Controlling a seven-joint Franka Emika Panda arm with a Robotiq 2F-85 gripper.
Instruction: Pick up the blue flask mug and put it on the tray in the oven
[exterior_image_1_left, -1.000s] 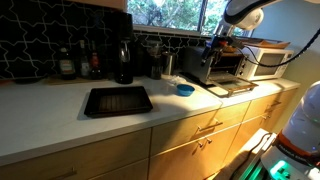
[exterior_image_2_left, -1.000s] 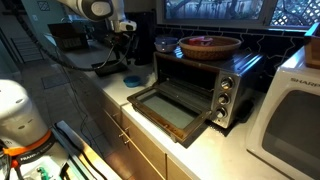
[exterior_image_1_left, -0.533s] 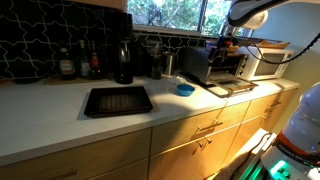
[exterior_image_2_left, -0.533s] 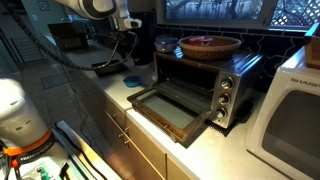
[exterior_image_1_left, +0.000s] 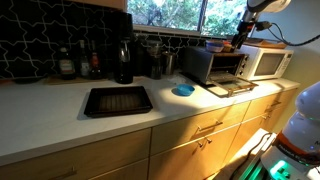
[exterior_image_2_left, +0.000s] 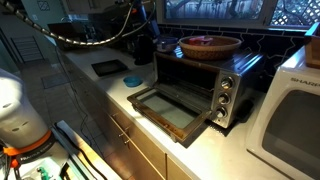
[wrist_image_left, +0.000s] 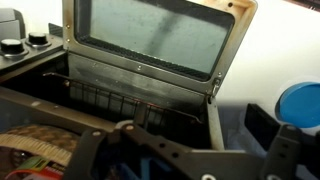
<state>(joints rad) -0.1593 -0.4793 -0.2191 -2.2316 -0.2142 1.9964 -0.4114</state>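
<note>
1. Wrist view: fingers (wrist_image_left: 288, 155) spread wide, holding nothing, above the toaster oven (wrist_image_left: 140, 95), whose door lies dropped open for loading.
2. The blue flask mug (wrist_image_left: 300, 103) stands on the tabletop (wrist_image_left: 280, 50), outside the fingers, ungrasped; pickup judged outstanding.

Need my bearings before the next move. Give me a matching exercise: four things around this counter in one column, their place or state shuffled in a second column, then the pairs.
Things:
1. toaster oven door
2. brown bowl
3. black tray
4. blue round piece

Place or state:
A. on the counter, between the black tray and the oven
B. dropped open
C. on top of the oven
D. flat on the counter, in front of the dark bottles

Pairs: 1-B, 2-C, 3-D, 4-A
</note>
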